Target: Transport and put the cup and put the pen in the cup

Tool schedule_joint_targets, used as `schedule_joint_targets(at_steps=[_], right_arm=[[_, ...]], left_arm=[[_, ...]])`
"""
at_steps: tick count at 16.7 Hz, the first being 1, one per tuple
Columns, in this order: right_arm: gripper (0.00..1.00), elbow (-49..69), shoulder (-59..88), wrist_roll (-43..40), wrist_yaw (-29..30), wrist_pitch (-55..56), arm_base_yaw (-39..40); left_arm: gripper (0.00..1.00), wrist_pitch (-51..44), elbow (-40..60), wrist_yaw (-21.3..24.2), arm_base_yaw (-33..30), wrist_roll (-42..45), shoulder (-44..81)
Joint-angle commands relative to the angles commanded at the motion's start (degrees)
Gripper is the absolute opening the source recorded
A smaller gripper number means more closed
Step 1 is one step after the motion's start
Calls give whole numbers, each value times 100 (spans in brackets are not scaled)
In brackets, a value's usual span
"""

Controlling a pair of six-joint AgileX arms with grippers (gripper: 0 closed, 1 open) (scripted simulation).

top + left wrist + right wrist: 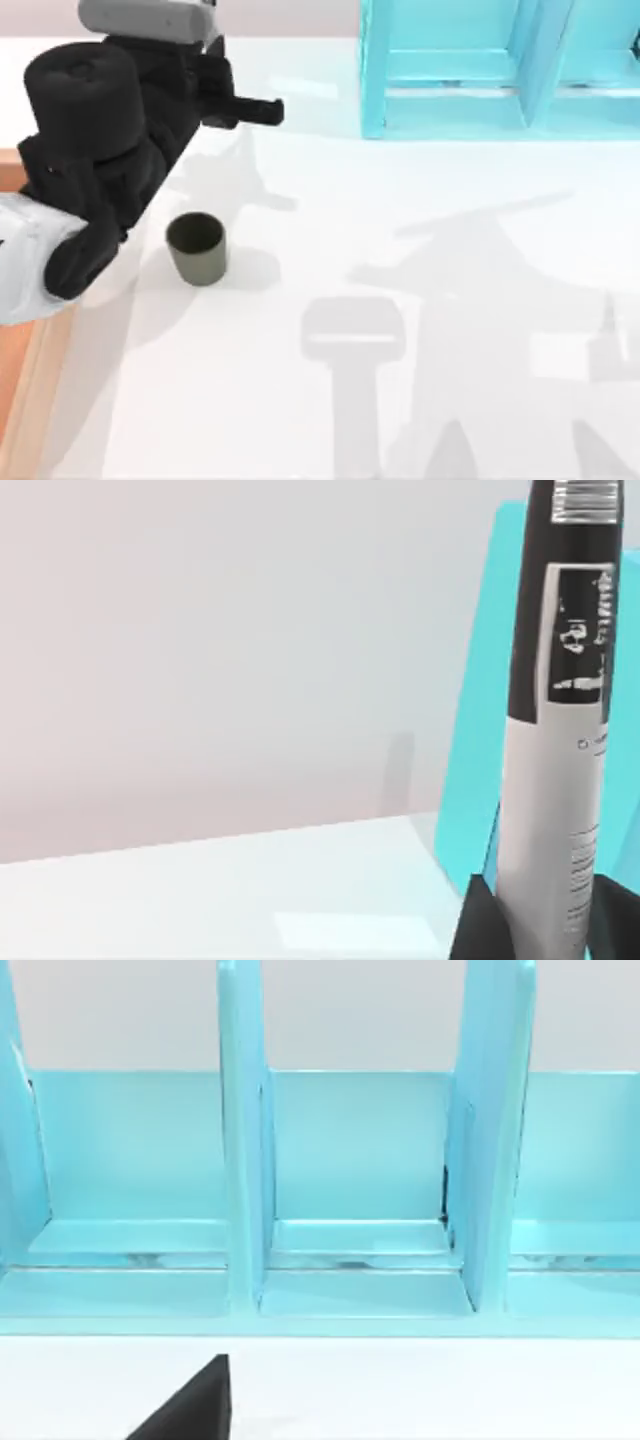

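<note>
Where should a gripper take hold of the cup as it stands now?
The cup stands upright with its mouth open, clear of the left gripper holding the pen. Probably best: pinch the cylindrical wall from above, one finger inside the rim.

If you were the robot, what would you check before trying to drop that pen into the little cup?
1. Pen held by the left gripper: ok, the left wrist view shows it standing between the fingers.
2. Cup upright with its mouth open: ok.
3. Cup standing free on the table: ok, nothing touches it.
4. Pen lined up over the cup: not ok, the top view shows the left gripper off beyond the cup, nearer the blue rack.
5. Right gripper out of the way: ok judging by the right wrist view, which faces the rack.
</note>
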Motion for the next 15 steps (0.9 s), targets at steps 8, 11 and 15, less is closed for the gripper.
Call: schedule_joint_targets(at_steps=[8, 11, 15], right_arm=[[100, 0, 0, 0, 0, 0, 0], [100, 0, 0, 0, 0, 0, 0], [100, 0, 0, 0, 0, 0, 0]], left_arm=[[0, 2583, -2571, 339, 187, 476, -1353], [0, 2859, -3013, 417, 193, 543, -1607], [0, 2875, -3064, 429, 194, 554, -1647]])
